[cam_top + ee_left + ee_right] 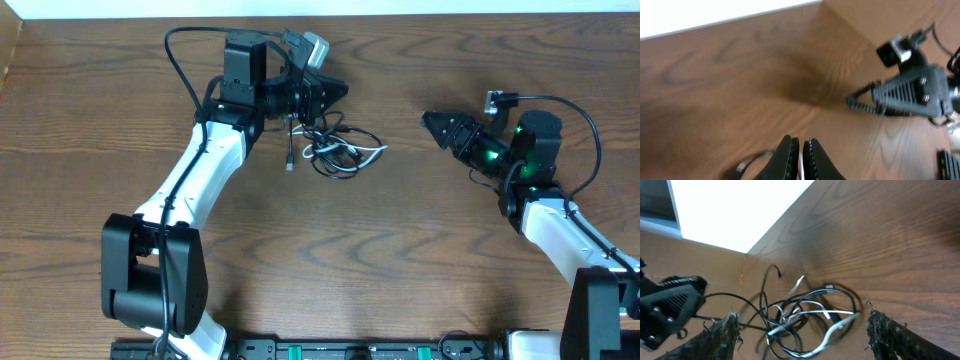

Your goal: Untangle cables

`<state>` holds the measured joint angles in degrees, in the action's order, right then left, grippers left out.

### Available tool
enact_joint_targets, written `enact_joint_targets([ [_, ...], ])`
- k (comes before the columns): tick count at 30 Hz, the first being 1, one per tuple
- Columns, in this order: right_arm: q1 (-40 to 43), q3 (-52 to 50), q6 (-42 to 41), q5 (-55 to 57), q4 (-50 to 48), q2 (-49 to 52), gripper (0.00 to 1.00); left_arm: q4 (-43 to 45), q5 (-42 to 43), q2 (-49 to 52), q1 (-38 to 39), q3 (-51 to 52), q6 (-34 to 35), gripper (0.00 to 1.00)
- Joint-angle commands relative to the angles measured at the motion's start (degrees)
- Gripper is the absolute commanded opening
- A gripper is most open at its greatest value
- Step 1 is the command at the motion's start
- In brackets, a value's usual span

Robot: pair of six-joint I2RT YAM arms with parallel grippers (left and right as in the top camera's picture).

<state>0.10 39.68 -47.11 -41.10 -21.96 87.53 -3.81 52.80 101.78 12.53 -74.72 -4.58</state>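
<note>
a brown wooden table (400, 260) is filling the overhead view, with a pale strip running along its far edge. the left arm (200, 180), white with black joints, is reaching from the near left corner toward the far middle of the table. the right arm (560, 225) is stretching in from the right side and pointing leftward.

the left gripper (335, 92) is sitting above the far edge of the tangle with its jaws pressed together. in its wrist view a thin pale sliver is showing between the fingers (787, 155), and in the right wrist view a black strand is running from its tip into the pile, so it is seemingly pinching one of the cords. the right gripper (432, 122) is hanging well apart from the pile, to its right, with its jaws spread wide and nothing between its fingers (720, 335).

the cables (340, 150) are hanging in a loose knot of black and white loops over the table, just below the left gripper and between the two grippers. one strand is trailing off the left side of the knot and ending in a small plug (289, 166).
</note>
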Motion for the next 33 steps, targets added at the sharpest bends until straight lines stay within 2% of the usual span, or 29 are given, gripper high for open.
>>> enact_joint_targets([
  [1, 0.3, 0.0, -0.7, -1.5, -0.2, 0.2, 0.79, -3.9, 1.8, -1.9, 0.8, -1.2, -6.2, 0.08],
  [6, 0.3, 0.0, -0.6, -1.5, -0.2, 0.2, 0.80, -15.1, -3.7, -1.9, 3.7, -1.2, -8.6, 0.07],
  [13, 0.3, 0.0, 0.7, -1.3, -0.1, 0.2, 0.81, -29.8, -30.1, -1.9, 9.7, -1.2, -9.1, 0.08],
  [14, 0.3, 0.0, 0.8, -1.3, -0.1, 0.2, 0.81, -30.8, -33.5, -1.9, 10.1, -1.2, -8.1, 0.11],
  [15, 0.3, 0.0, 1.0, -1.3, -0.1, 0.2, 0.81, -31.5, -35.6, -1.9, 10.4, -1.2, -6.8, 0.25],
  [16, 0.3, 0.0, 1.2, -1.3, -0.1, 0.2, 0.81, -32.1, -37.3, -1.9, 10.5, -1.2, -5.4, 0.31],
  [21, 0.3, 0.0, 2.8, -0.8, 0.1, 0.2, 0.82, -33.0, -38.6, -3.4, 10.5, -1.3, -1.9, 0.43],
  [22, 0.3, 0.0, 3.3, -0.8, 0.1, 0.2, 0.82, -32.8, -38.8, -4.2, 10.5, -1.3, -1.9, 0.54],
  [24, 0.3, 0.0, 3.5, -0.6, 0.3, 0.2, 0.83, -32.3, -40.1, -6.4, 10.5, -1.3, -1.7, 0.65],
  [25, 0.3, 0.0, 3.6, -0.2, 0.5, 0.2, 0.83, -32.0, -41.2, -7.8, 10.5, -1.3, -1.7, 0.66],
  [26, 0.3, 0.0, 3.6, 0.4, 0.7, 0.2, 0.84, -31.8, -42.8, -9.4, 10.5, -1.3, -1.5, 0.73],
  [30, 0.3, 0.0, 4.6, 1.4, 1.0, 0.2, 0.84, -32.5, -49.1, -15.0, 10.5, -1.3, -1.5, 0.89],
  [33, 0.3, 0.0, 4.6, 2.2, 1.6, 0.2, 0.84, -34.5, -52.0, -17.5, 10.5, -1.3, -1.1, 0.92],
])
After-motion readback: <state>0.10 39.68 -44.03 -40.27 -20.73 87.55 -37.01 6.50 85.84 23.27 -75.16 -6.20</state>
